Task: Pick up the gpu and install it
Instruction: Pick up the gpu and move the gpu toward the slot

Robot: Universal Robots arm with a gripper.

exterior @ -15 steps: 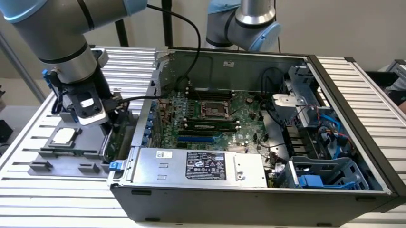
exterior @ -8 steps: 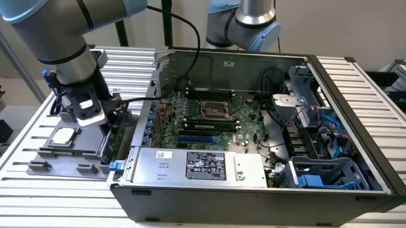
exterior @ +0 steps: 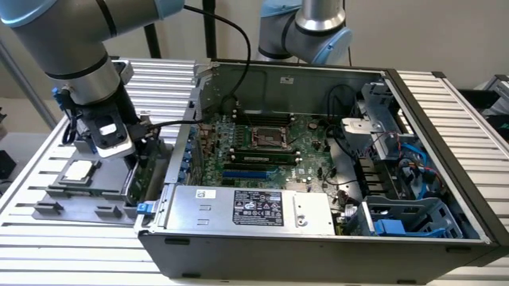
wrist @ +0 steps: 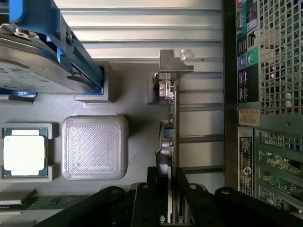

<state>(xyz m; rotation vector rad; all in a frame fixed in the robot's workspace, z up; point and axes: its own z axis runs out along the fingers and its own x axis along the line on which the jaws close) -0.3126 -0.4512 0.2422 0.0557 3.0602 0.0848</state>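
**GPU gripped on edge in its holder, not yet in the case**

**Gripper.** The gripper [wrist: 169,189] straddles the gpu [wrist: 169,137] from above. One finger lies against each face of the card and no gap shows on either side. Judged clamped on the board. In the exterior view the gripper [exterior: 119,149] hangs over the holder edge nearest the case.

**Task item.** The gpu [exterior: 145,173] stands on its long edge in a slot of the grey holder [exterior: 87,205], at the holder's edge beside the computer case [exterior: 318,253]. Its metal end bracket [wrist: 175,62] rests by a grey support block. Standing it upright leaves both flat faces open to a pinch grip, which is probably why it is stored this way. No lift out of the slot is evident.

**Holder contents.** The grey holder [wrist: 137,142] also carries a processor [wrist: 24,152] in a square recess, a hard drive [wrist: 38,61] in a blue frame, a blank raised pad [wrist: 94,147] and a memory stick [wrist: 38,202]. Each is in its own pocket, well apart from the card.

**Case contents.** The case lies open-side up on the slatted table [exterior: 47,238]. Inside are the motherboard [exterior: 270,143], a power supply [exterior: 247,208] along the near wall and blue drive bays at the exterior view's right. No expansion card is seen seated on the board.
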